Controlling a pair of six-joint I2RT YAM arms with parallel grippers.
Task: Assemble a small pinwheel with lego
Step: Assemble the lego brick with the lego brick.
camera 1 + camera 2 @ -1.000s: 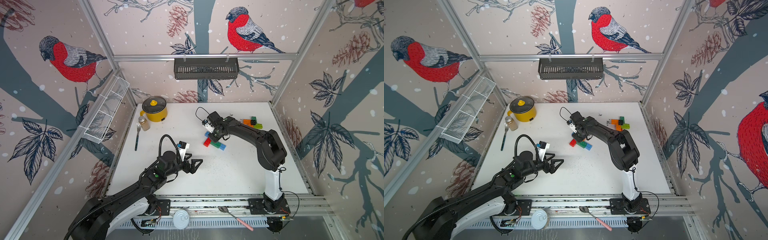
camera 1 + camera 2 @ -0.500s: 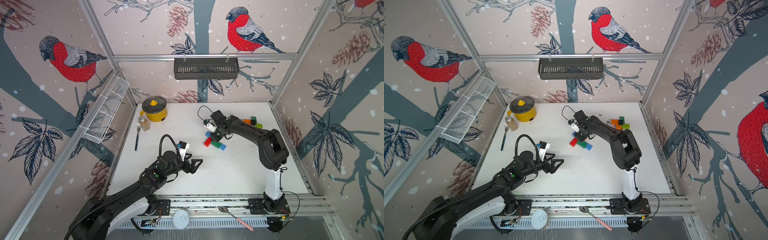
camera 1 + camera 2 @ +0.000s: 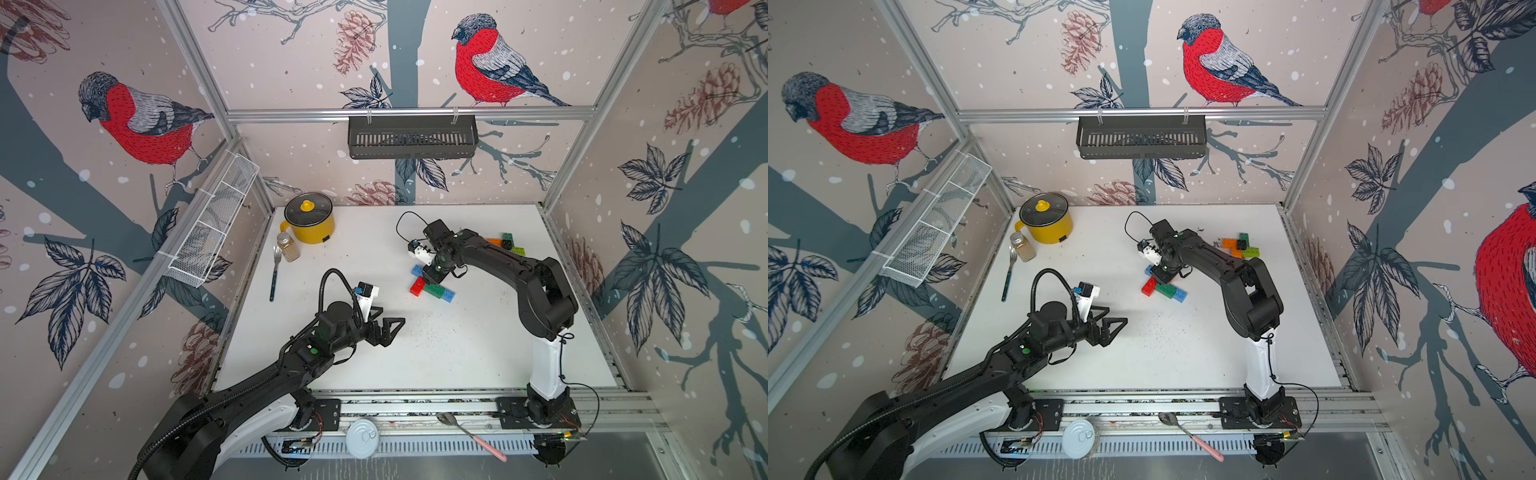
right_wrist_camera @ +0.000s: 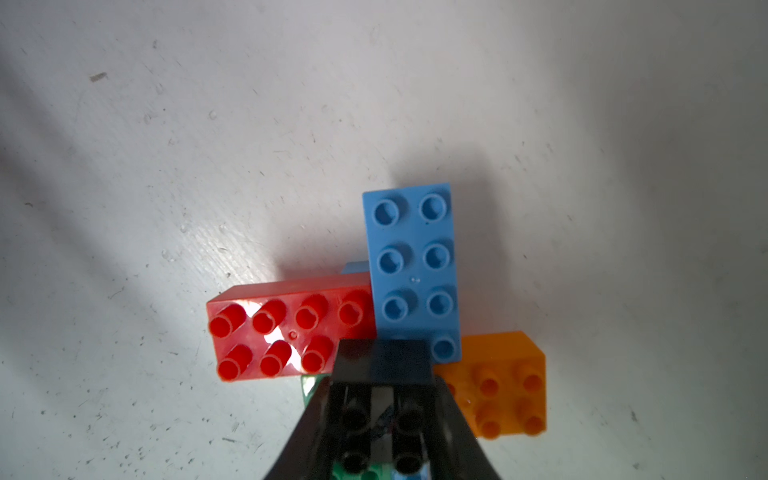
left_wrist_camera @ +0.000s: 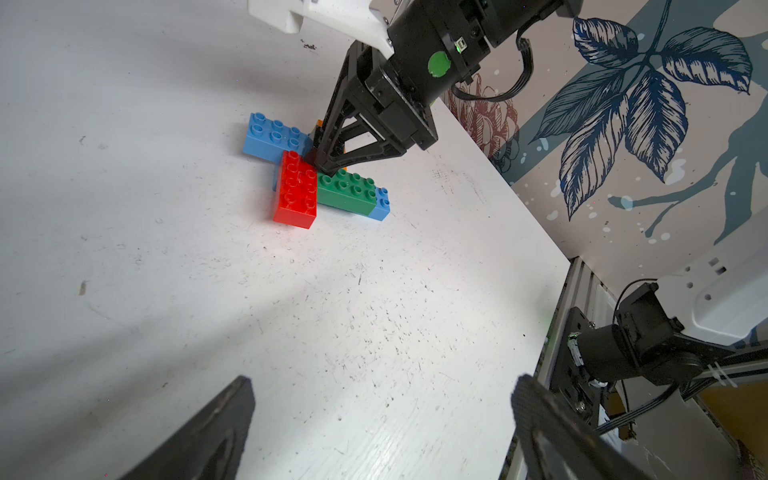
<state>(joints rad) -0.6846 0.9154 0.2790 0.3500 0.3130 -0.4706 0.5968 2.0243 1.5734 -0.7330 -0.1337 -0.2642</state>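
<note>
The left arm (image 3: 266, 378) reaches low and forward from the near rail. The left hand (image 3: 388, 322) is held roughly level with its fingers (image 5: 224, 419) spread wide and nothing between them. The right arm (image 3: 540, 291) rises from its base, bends at a high elbow and stretches inward. The right hand (image 3: 434, 272) points steeply down, its fingers drawn close together.

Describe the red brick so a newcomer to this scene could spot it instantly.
On the white table, find the brick cluster under the right gripper. The red brick juts toward the left arm; it is the only red one among blue, green and orange.
</note>
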